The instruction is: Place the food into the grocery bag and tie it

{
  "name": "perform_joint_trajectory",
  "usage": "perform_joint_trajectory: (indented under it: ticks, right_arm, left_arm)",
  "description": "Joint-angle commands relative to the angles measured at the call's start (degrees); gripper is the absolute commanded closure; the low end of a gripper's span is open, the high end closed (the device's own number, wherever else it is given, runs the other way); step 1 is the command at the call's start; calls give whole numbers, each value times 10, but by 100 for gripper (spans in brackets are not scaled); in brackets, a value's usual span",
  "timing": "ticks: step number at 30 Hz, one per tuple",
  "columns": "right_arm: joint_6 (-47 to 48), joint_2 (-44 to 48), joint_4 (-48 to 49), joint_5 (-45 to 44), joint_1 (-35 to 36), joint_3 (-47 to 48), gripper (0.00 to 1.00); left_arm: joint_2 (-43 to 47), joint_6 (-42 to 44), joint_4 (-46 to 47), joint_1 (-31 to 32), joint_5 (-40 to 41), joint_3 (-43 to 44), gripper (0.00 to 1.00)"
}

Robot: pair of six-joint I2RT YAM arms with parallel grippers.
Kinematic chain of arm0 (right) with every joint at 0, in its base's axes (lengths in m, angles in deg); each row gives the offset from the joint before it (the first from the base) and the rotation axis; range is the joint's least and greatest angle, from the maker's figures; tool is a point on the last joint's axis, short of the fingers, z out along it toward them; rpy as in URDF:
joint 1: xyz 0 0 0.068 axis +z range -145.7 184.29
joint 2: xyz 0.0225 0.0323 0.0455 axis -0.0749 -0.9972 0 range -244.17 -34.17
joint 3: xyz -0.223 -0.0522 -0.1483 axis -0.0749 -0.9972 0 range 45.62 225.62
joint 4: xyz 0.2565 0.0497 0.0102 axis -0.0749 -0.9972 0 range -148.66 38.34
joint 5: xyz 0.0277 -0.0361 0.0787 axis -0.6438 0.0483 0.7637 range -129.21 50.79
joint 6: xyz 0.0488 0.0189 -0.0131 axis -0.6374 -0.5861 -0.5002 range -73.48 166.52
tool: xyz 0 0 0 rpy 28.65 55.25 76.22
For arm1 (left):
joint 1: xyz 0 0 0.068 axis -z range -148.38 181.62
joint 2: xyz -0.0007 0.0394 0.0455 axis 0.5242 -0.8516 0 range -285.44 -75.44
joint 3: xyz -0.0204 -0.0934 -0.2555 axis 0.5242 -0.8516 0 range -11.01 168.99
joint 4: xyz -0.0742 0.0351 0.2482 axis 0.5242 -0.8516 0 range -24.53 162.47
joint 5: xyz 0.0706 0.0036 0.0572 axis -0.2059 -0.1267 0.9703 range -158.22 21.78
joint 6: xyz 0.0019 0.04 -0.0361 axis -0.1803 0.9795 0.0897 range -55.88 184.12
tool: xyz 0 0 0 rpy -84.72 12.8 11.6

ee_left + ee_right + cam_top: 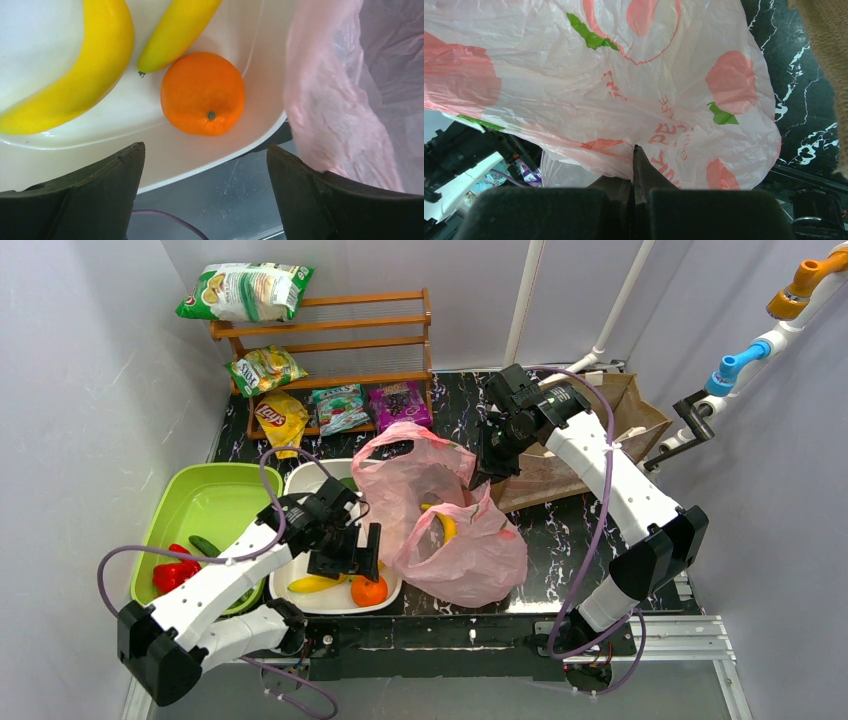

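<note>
Slatted wooden rack (330,340): set against plain pale rear wall (450,280). In front of rack: black tabletop (570,540), white marble veining. Left of rack: blank side wall (80,390). Right of rack: two white pipes (527,300) slanting up rear wall. Lighting even, diffuse; soft shadows.

The larger banana (75,70) and the slimmer banana (177,30) are being cropped at the left wrist view's top. A third banana (447,527) (top view) is being half hidden by the grocery bag (480,560).
</note>
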Motion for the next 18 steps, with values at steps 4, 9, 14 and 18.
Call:
perform_joint_trajectory:
  ticks: [4,9,14,18]
  right_arm:
    - [-9,27,17,1,-5,-6,99]
    - [-12,33,24,1,-12,-14,99]
    - [-15,36,36,8,-21,-28,99]
    - [-14,33,40,14,-26,-32,99]
  left_arm:
    - [-74,20,32,7,-21,-6,10]
    - [-98,0,28,20,-13,-11,9]
    - [-120,-16,9,30,4,-10,9]
    - [-157,-26,2,48,15,-8,10]
